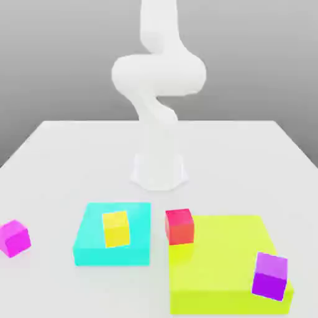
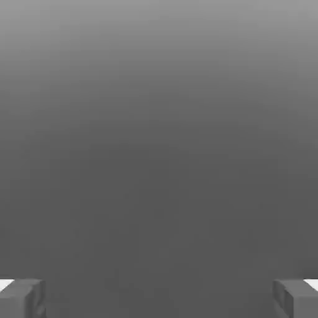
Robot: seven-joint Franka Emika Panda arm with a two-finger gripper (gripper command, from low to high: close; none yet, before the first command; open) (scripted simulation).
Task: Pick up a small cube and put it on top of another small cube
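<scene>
The small bright magenta-pink cube [image 1: 13, 237] sits on the white table at the exterior view's far left, near the front. A yellow cube [image 1: 116, 228] rests on a flat cyan block [image 1: 112, 242]. A red cube [image 1: 179, 225] stands on the back left corner of a yellow-green slab [image 1: 214, 267]. On that slab's front right corner sits a violet-purple cube [image 1: 270, 276]. In the hand view my gripper [image 2: 159, 298] is open, its two grey fingertips [image 2: 22, 298] far apart with nothing between them, facing a plain grey backdrop.
The white arm [image 1: 158, 81] rises from its base [image 1: 158, 171] at the middle of the table, behind the blocks. The table [image 1: 56, 161] ends in edges at the left, right and back.
</scene>
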